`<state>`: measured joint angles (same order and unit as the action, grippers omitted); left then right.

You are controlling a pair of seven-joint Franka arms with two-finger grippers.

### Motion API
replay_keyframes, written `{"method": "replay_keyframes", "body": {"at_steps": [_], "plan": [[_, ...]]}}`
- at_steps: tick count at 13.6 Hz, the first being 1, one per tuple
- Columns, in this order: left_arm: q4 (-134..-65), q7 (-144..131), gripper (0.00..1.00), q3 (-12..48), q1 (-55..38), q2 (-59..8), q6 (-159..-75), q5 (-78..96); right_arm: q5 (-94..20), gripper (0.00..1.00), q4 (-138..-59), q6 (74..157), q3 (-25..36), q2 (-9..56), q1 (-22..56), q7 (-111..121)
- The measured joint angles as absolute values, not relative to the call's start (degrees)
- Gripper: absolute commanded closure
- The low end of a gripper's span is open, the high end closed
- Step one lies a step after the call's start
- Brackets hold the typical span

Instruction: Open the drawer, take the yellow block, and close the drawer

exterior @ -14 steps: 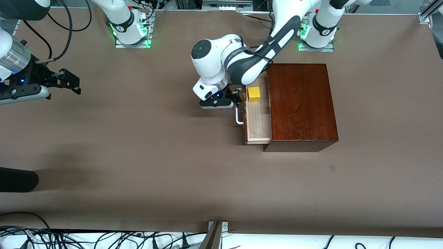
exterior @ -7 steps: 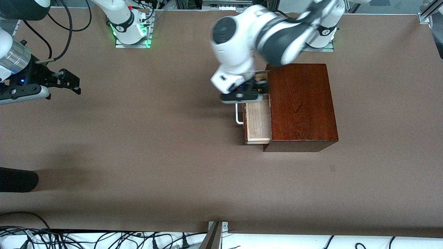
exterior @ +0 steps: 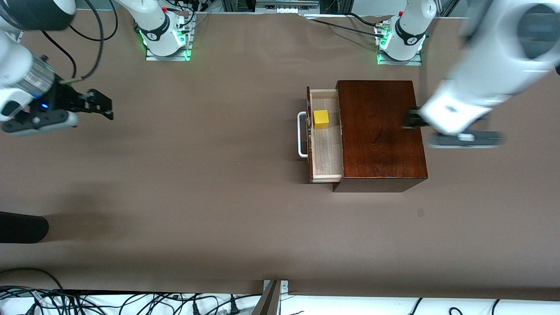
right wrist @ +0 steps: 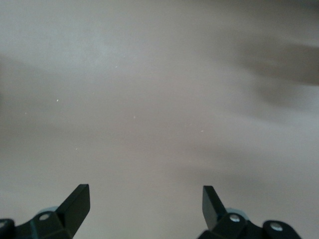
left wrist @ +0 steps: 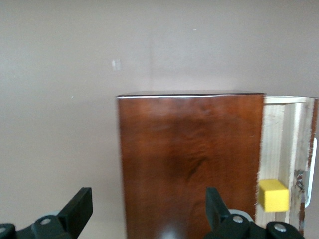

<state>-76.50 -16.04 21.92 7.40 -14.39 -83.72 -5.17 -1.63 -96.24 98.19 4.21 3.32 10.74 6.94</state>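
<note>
The drawer (exterior: 326,151) stands pulled out of the dark mahogany box (exterior: 380,131), its white loop handle (exterior: 302,134) toward the right arm's end. The yellow block (exterior: 320,119) rests on the pale tray floor, untouched. My left gripper (exterior: 412,120) hovers open over the box's edge toward the left arm's end, holding nothing. The left wrist view shows the gripper (left wrist: 148,206) with its fingers spread above the box (left wrist: 189,159), and the block (left wrist: 273,195) in the drawer (left wrist: 279,144). My right gripper (exterior: 103,107) hangs open and empty over bare table at the right arm's end (right wrist: 144,201).
A black rounded object (exterior: 22,227) pokes in at the right arm's end, nearer the front camera. Cables (exterior: 131,302) run along the table's front edge. The arm bases (exterior: 164,37) (exterior: 402,41) stand at the back edge.
The left arm has swung up from the drawer front and across the box toward its own end, uncovering the block. The right gripper has shifted slightly toward the table's middle.
</note>
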Motion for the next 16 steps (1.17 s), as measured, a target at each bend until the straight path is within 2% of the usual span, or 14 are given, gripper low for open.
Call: {"method": "replay_keyframes", "body": {"at_steps": [2, 5, 6, 8, 10, 16], "plan": [[-76.9, -10.1, 0.00, 19.4, 13.6, -13.3, -83.2, -1.3, -1.8, 0.00, -96.2, 97.3, 4.0, 5.6, 13.2, 7.5], [-80.5, -1.5, 0.00, 4.7, 5.9, -9.1, -85.1, 0.3, -2.0, 0.00, -95.4, 94.6, 0.3, 6.3, 17.5, 13.3], [-82.9, -0.8, 0.00, 2.1, 3.6, -6.9, -88.0, 0.3, -2.1, 0.00, -94.8, 94.4, -2.6, 6.3, 18.1, 15.4], [-91.1, -0.8, 0.00, -0.2, 1.5, -0.9, -96.9, 0.3, -2.2, 0.00, -93.6, 94.4, -9.9, 6.5, 19.0, 17.1], [-98.1, -0.7, 0.00, -1.7, 0.9, 3.8, -98.5, 0.3, -2.1, 0.00, -91.2, 95.4, -15.7, 8.2, 21.4, 17.2], [-99.2, -0.5, 0.00, -1.2, -0.1, 5.3, -94.8, 0.3, 2.1, 0.00, -79.9, 101.9, -17.5, 21.2, 35.4, 20.3]]}}
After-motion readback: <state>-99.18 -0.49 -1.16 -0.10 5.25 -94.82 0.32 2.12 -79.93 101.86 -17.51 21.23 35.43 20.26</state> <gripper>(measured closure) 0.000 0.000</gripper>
